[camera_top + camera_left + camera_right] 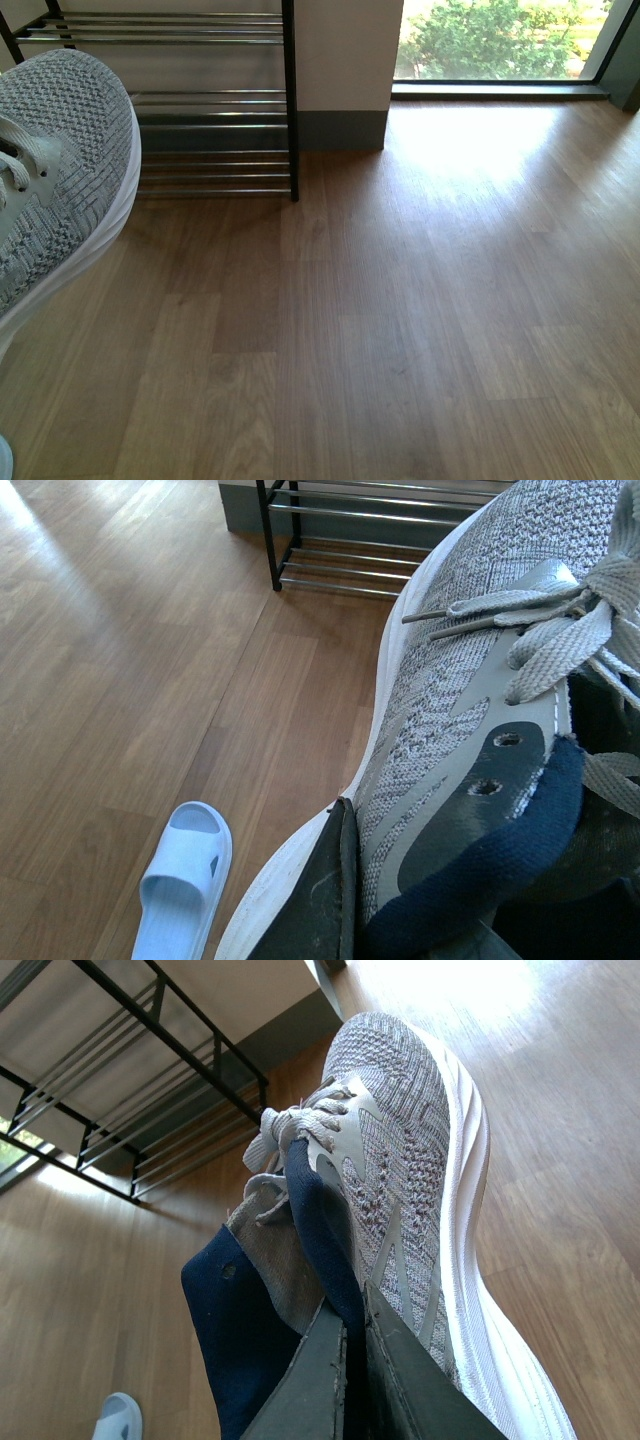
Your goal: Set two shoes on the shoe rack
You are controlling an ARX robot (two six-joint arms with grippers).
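A grey knit sneaker (pixel 60 170) with a white sole hangs above the floor at the left of the front view, toe towards the shoe rack (pixel 210 110). Neither gripper shows in that view. In the left wrist view my left gripper (pixel 355 875) is shut on the side wall of a grey sneaker (pixel 470 710), one dark finger (pixel 315 900) outside by the sole. In the right wrist view my right gripper (pixel 352 1305) is shut on the navy collar of a grey sneaker (pixel 410 1150), whose toe points at the shoe rack (pixel 150 1080).
A pale blue slide sandal (pixel 185 880) lies on the wooden floor; its tip also shows as the sandal (pixel 118 1415) in the right wrist view. A white wall pillar (pixel 345 60) stands right of the rack, with a floor-level window (pixel 500 40) beyond.
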